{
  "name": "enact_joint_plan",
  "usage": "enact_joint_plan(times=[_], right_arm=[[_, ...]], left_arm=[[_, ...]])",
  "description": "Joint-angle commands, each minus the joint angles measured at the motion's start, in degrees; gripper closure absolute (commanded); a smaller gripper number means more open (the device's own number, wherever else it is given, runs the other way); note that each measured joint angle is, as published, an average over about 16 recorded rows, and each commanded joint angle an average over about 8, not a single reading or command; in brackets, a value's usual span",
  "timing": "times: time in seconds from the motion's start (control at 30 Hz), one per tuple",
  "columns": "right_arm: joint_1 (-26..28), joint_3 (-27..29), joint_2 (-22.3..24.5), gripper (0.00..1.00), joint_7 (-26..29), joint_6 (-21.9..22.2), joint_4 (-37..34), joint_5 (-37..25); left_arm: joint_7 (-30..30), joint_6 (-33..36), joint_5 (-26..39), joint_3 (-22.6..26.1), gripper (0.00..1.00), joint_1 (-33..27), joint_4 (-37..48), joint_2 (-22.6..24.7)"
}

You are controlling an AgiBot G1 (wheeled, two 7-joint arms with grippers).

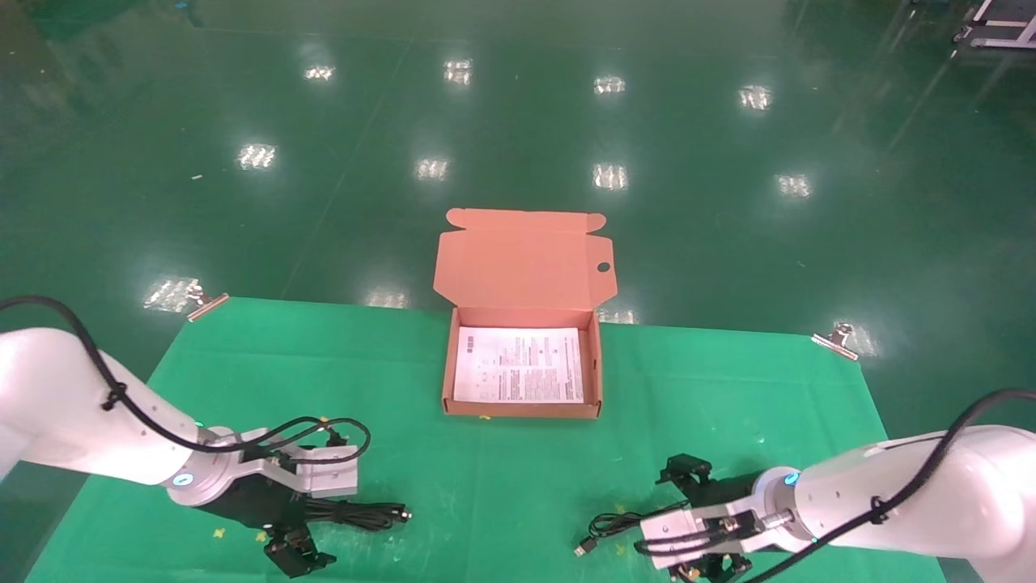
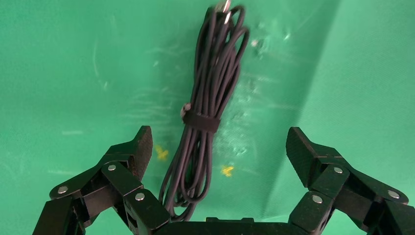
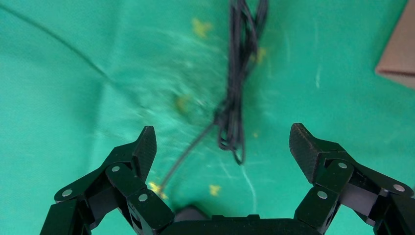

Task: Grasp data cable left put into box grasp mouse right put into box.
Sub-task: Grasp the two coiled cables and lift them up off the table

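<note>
Progress: nothing packed yet; both grasps and both placings are left.
Box (image 1: 522, 409): open, only leaflet (image 1: 520, 365) inside.
Data cable (image 2: 208, 105): on cloth, between wide fingers of L gripper (image 2: 218, 149).
Mouse (image 3: 192, 214): mostly hidden under R gripper (image 3: 222, 147), wide open, cord (image 3: 237, 73) ahead.

1. One shallow orange-brown cardboard box (image 1: 522, 409) stood open — with one white printed leaflet (image 1: 519, 364) inside.
2. One bundled black data cable (image 2: 208, 105) lay there.
3. Two black grippers — left (image 2: 218, 149), right (image 3: 222, 147).
4. Two metal clips (image 1: 206, 304) held the cloth.
</note>
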Motion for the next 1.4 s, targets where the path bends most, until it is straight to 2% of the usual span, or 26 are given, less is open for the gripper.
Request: enact_joint_plan(times=[0.03, 0.07, 0.1, 0.13, 0.33, 0.37, 0.4, 0.43, 1.4], right_arm=[[0.31, -0.16, -0.86, 0.0, 0.06, 0.86, -1.77, -0.8], [0.41, -0.24, -1.25, 0.0, 0.04, 1.18, -2.41, -1.05], [0.48, -0.3, -1.59, 0.08, 0.02, 1.48, -3.0, -1.24], [0.55, -0.37, -1.9, 0.21, -0.03, 1.77, -3.52, -1.43], [0.65, -0.55, -3.03, 0.96, -0.21, 3.13, -5.56, -2.09], [0.67, -0.56, -3.1, 1.0, -0.23, 3.22, -5.71, -2.13], [0.67, -0.58, -3.16, 1.0, -0.25, 3.3, -5.84, -2.18], [0.68, -0.59, -3.22, 1.0, -0.26, 3.38, -5.96, -2.22], [0.65, -0.47, -2.79, 1.0, -0.2, 2.9, -5.07, -1.87]], left_arm=[[1.01, -0.65, 0.38, 0.22, 0.0, -0.1, 2.11, 0.8], [1.49, -1.09, 0.53, 0.28, 0.0, -0.13, 2.91, 1.15], [1.89, -1.52, 0.66, 0.33, 0.0, -0.16, 3.65, 1.47], [2.25, -1.94, 0.77, 0.35, 0.0, -0.19, 4.33, 1.77], [3.22, -3.84, 1.23, 0.42, 0.74, -0.21, 7.51, 3.12], [3.25, -3.97, 1.22, 0.4, 0.87, -0.21, 7.77, 3.24], [3.28, -4.07, 1.22, 0.39, 0.99, -0.21, 7.97, 3.33], [3.31, -4.17, 1.22, 0.37, 1.0, -0.21, 8.17, 3.42], [3.1, -3.52, 1.1, 0.4, 1.0, -0.21, 6.73, 2.79]])
